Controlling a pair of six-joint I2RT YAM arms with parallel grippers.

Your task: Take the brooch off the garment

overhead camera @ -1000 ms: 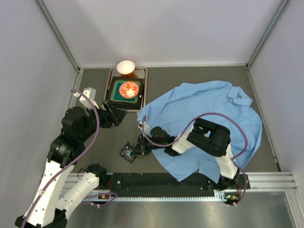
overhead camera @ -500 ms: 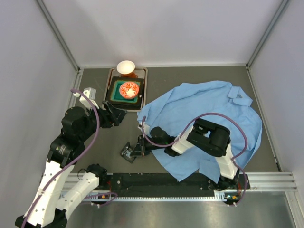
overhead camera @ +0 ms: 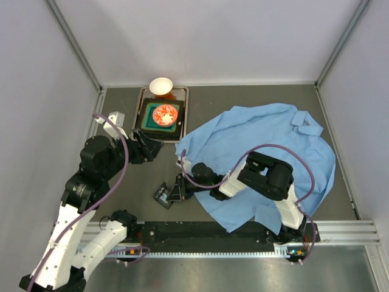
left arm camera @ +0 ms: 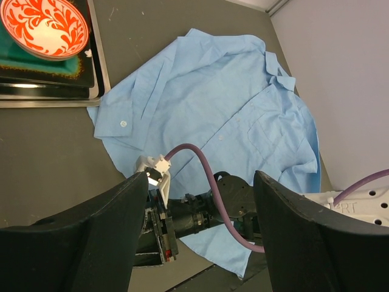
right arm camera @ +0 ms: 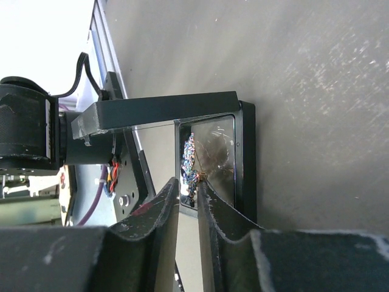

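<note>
The garment [overhead camera: 267,140] is a light blue shirt spread on the right half of the table; it also shows in the left wrist view [left arm camera: 213,103]. My right gripper [overhead camera: 177,189] reaches left off the shirt to a small dark square box [overhead camera: 163,194] with its lid up. In the right wrist view the gripper [right arm camera: 188,182] is slightly open at the brooch [right arm camera: 191,165], a tiny glittering ornament, which lies in the open box [right arm camera: 243,158]. My left gripper [overhead camera: 149,148] hovers open and empty above the table [left arm camera: 200,243], away from the shirt.
A metal tray [overhead camera: 184,100] at the back left holds a dark green plate with a red-patterned bowl [overhead camera: 164,114]; a white bowl [overhead camera: 161,86] stands behind it. The right arm's purple cable [left arm camera: 200,164] arcs over the shirt. The arms' rail [overhead camera: 213,231] runs along the near edge.
The left arm has shifted very slightly. The right gripper stays at the box and has let go of the brooch.
</note>
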